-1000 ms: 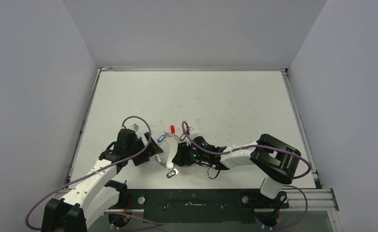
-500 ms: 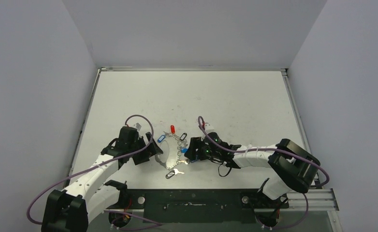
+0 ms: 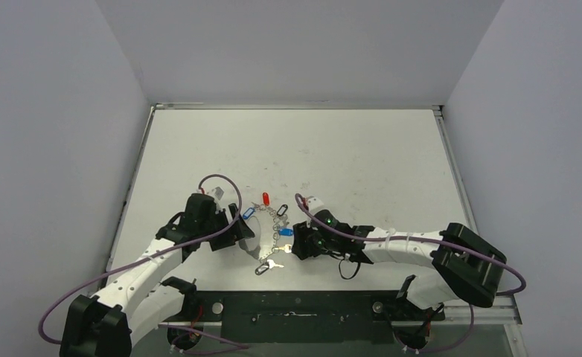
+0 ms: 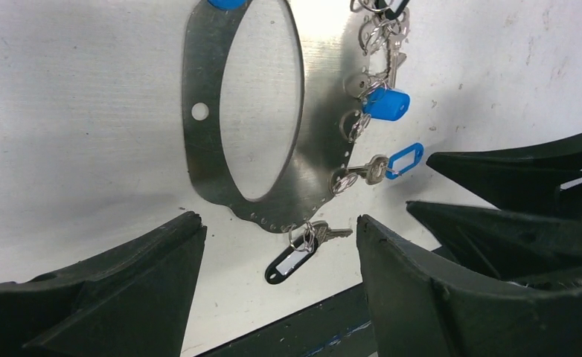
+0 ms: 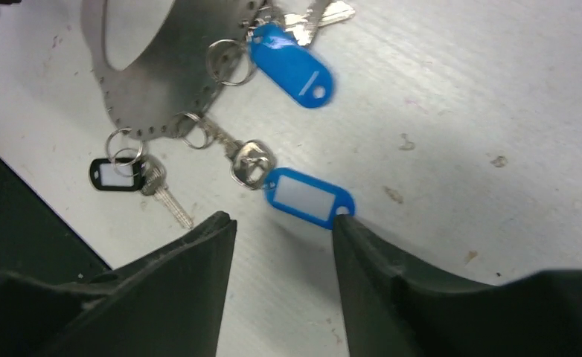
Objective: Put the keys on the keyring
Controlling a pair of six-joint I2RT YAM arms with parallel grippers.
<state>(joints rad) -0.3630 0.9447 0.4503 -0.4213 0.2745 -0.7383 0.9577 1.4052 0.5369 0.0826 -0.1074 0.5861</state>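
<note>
**One high view, two close wrist views**

The top camera sits high behind the arm bases and looks down and forward over the whole table (image 3: pixel 362 149). The left wrist camera looks out close between the fingers of the left gripper (image 4: pixel 279 218), with the keyring (image 4: pixel 199 149) just ahead of the tips. The right wrist camera looks down from nearer still, past the right gripper (image 5: pixel 284 218). Both wrist views share the keyring's edge and the black-tagged key (image 4: pixel 292 260), just ahead of each gripper's tips.
</note>
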